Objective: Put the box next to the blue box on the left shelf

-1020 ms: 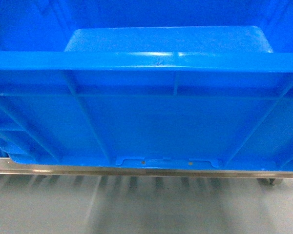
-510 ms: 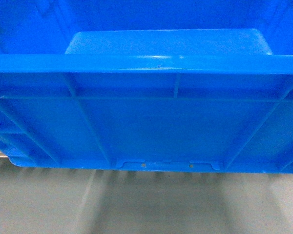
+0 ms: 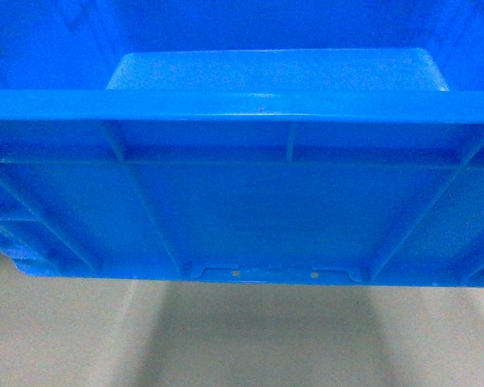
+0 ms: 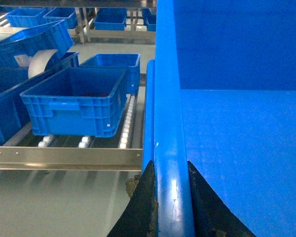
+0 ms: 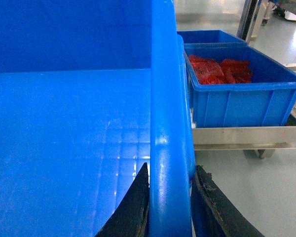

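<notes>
The box (image 3: 242,201), a large bright-blue crate, fills the head view with its ribbed near wall and thick rim toward me and bare floor beneath it. My left gripper (image 4: 170,167) is shut on its left rim, one finger on each side. My right gripper (image 5: 171,168) is shut the same way on its right rim. In the left wrist view the left shelf (image 4: 64,158) lies to the left of the held box, its white rollers (image 4: 126,123) showing. A blue box (image 4: 76,101) sits on that deck, with a strip of bare rollers between it and the held box.
More blue crates (image 4: 19,39) crowd the far left and racks behind. To the right, a blue crate holding red packets (image 5: 222,71) rests on a metal wheeled frame (image 5: 241,134). Grey floor (image 3: 242,339) lies below the held box.
The metal rail seen under the box a second ago has slipped out of the head view; only floor shows beneath the box now. Both grips look unchanged.
</notes>
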{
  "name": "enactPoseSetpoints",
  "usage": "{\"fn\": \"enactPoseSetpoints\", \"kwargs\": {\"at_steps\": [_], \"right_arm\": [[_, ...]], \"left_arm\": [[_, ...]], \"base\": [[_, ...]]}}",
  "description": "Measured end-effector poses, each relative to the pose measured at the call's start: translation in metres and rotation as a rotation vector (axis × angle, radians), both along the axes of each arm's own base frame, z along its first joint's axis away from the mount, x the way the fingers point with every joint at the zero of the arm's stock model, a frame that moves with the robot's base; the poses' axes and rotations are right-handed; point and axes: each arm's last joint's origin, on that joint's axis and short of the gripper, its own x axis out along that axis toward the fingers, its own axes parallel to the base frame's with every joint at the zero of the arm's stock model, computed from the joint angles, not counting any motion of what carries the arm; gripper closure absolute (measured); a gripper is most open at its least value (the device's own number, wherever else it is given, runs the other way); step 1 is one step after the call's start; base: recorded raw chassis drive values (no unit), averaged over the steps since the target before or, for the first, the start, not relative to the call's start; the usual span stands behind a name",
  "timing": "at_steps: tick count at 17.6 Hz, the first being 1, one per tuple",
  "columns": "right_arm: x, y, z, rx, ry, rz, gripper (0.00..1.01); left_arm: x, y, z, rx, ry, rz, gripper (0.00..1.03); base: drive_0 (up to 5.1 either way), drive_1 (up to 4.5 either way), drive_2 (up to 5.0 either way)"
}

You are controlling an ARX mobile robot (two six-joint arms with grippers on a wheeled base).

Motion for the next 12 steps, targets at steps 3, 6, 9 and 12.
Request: {"fn": "enactPoseSetpoints", "kwargs": {"at_steps": [3, 6, 9, 12], "right_arm": [[0.0, 0.0, 0.0, 0.0, 0.0, 0.0, 0.84], [0.0, 0.0, 0.0, 0.0, 0.0, 0.0, 0.84], [-0.0001, 0.0, -0.001, -0.002, 0.008, 0.0, 0.84], [0.0001, 0.0, -0.0015, -0.002, 0.01, 0.0, 0.84]], "left_arm": [[0.0, 0.0, 0.0, -0.001, 0.0, -0.001, 0.94], [0.0, 0.0, 0.0, -0.002, 0.0, 0.0, 0.94], [0.0, 0.0, -0.0007, 0.0, 0.006, 0.0, 0.94], [0.0, 0.0, -0.0011, 0.0, 0.01, -0.001, 0.94]], "base": [[0.0, 0.0, 0.0], [0.0, 0.0, 0.0], [0.0, 0.0, 0.0], [0.0, 0.0, 0.0]]}}
